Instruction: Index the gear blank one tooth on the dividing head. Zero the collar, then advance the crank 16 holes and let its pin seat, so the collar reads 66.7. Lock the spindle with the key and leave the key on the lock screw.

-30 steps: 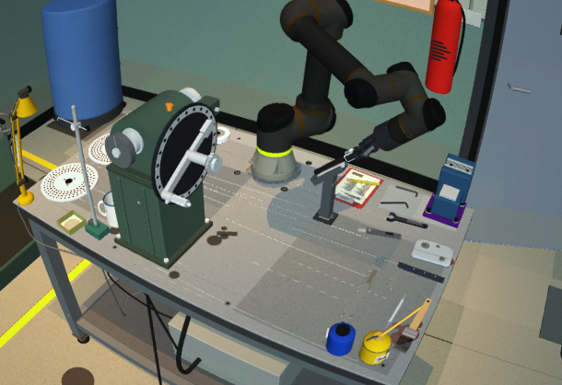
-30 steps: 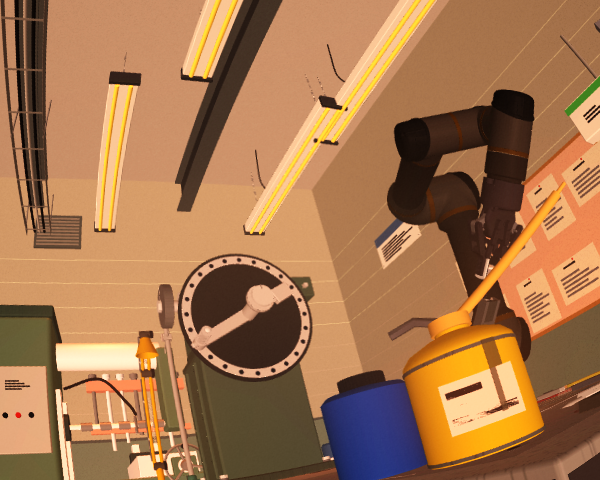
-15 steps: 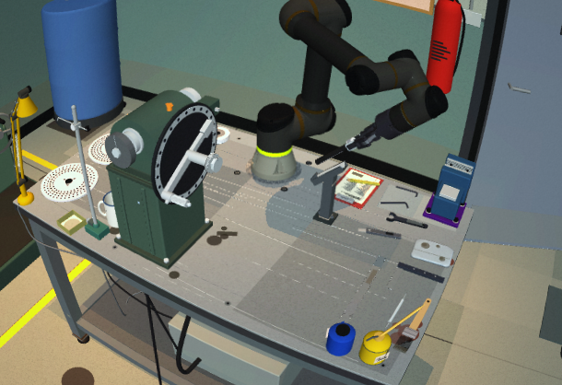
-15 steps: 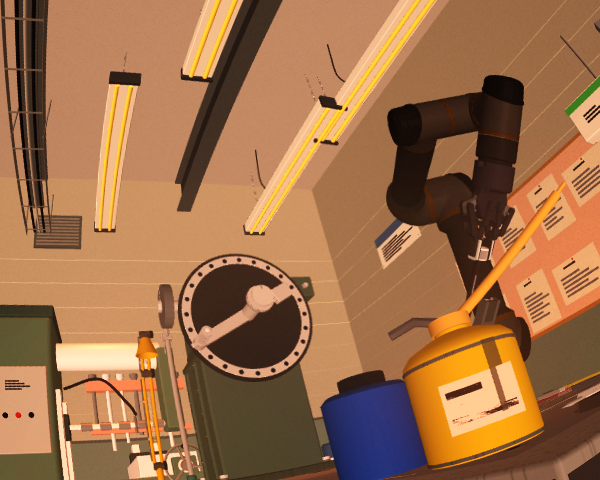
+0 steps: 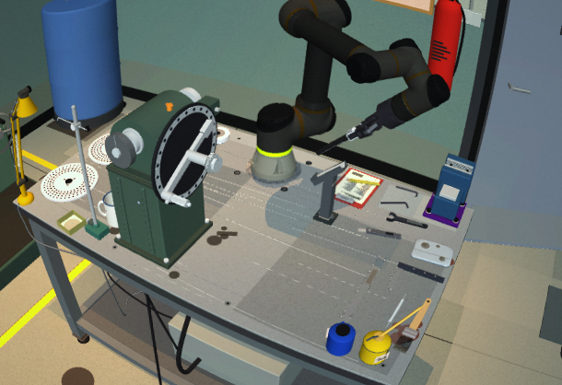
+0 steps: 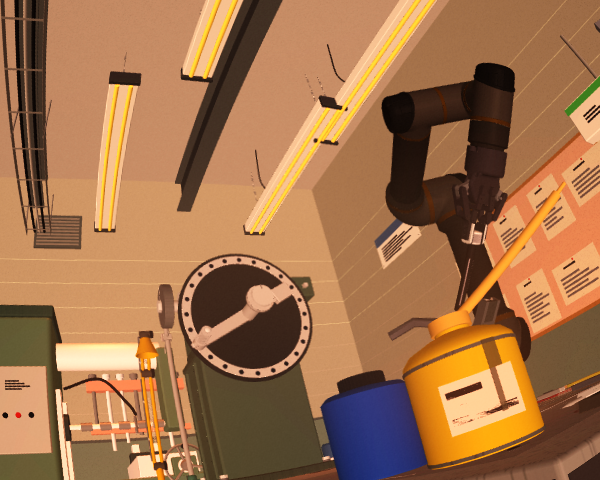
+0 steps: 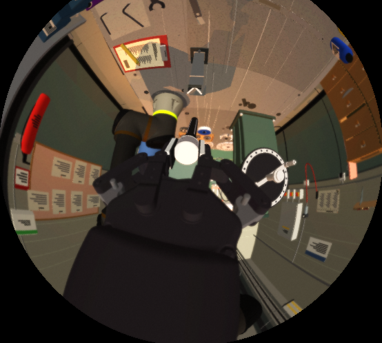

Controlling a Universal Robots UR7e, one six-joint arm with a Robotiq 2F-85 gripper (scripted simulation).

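Note:
The lock screw on the dividing head (image 5: 162,179) is hidden from me, and the orange mark on its top is all I see there. The green head stands on the left of the bench, its black hole plate (image 5: 186,149) facing right with the white crank (image 5: 190,161) slanting across it. My gripper (image 5: 352,134) hangs above the grey key stand (image 5: 327,193), and its fingers clamp the white handle of the key (image 7: 186,151). The key's dark shaft (image 5: 335,142) points down and left toward the head. The gear blank (image 5: 121,149) sits on the head's left end.
A blue drum (image 5: 83,57) stands behind the bench's left end. Spare hole plates (image 5: 69,182), a mug and an indicator post (image 5: 81,161) crowd the left. Wrenches (image 5: 406,221), a red clipboard (image 5: 358,186) and a blue box (image 5: 452,189) lie right. An oil can (image 5: 375,346) and blue jar (image 5: 341,338) sit at the front.

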